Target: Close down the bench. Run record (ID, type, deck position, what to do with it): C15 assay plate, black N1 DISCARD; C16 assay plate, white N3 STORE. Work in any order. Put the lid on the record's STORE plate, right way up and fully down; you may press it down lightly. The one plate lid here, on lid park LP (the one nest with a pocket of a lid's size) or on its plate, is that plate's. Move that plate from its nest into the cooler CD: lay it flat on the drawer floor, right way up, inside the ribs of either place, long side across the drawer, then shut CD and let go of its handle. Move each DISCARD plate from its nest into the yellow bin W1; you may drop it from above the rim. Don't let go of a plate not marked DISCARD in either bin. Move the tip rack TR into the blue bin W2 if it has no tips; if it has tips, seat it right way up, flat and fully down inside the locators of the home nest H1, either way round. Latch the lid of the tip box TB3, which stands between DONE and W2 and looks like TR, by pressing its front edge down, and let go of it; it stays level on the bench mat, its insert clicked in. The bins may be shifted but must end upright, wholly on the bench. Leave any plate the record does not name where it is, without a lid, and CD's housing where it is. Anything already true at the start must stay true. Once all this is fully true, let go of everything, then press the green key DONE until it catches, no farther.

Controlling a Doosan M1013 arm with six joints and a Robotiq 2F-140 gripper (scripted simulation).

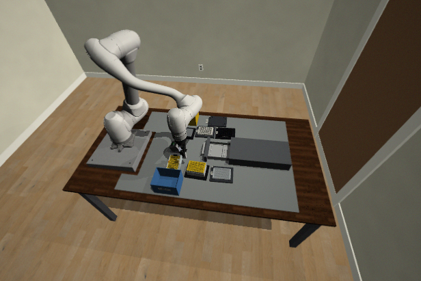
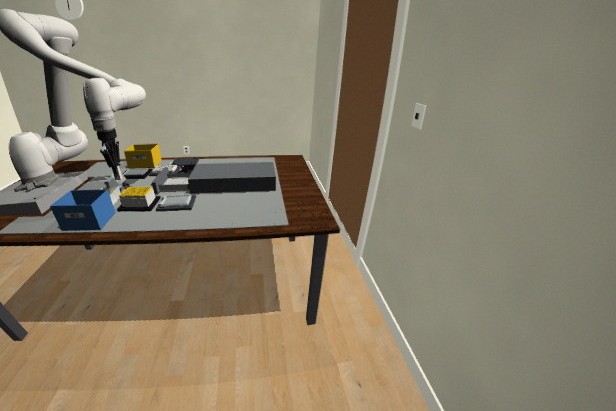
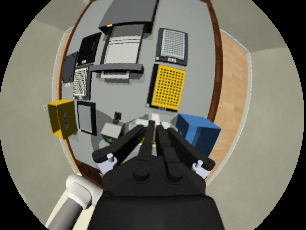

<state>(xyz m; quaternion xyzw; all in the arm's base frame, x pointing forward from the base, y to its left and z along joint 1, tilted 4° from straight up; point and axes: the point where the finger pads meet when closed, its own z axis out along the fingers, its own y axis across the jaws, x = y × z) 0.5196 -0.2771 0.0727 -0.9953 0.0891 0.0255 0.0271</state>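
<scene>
White six-joint arm (image 1: 137, 83) bent low over the dark wooden table (image 1: 307, 201), wrist pointing down. Black two-finger gripper (image 1: 181, 152) has its jaws clenched tight, fingertips together, nothing between them. The tips hang right at the back edge of a small box with a yellow perforated top (image 1: 173, 162), which stands between the arm and the open blue bin (image 1: 167, 181); whether they touch it I cannot tell. Just right of that box, a second yellow-topped rack (image 1: 196, 168) sits in a dark nest, and beside that a pale grey well plate in a dark frame (image 1: 221, 174). Behind them the cooler's dark grey flat housing (image 1: 260, 151) has its drawer pulled out toward the arm, light tray (image 1: 217, 150) showing. Farther back, a white well plate (image 1: 204, 131) and a black plate (image 1: 225, 132) lie side by side, with the yellow bin (image 2: 143, 155) at the back near the arm's elbow.
</scene>
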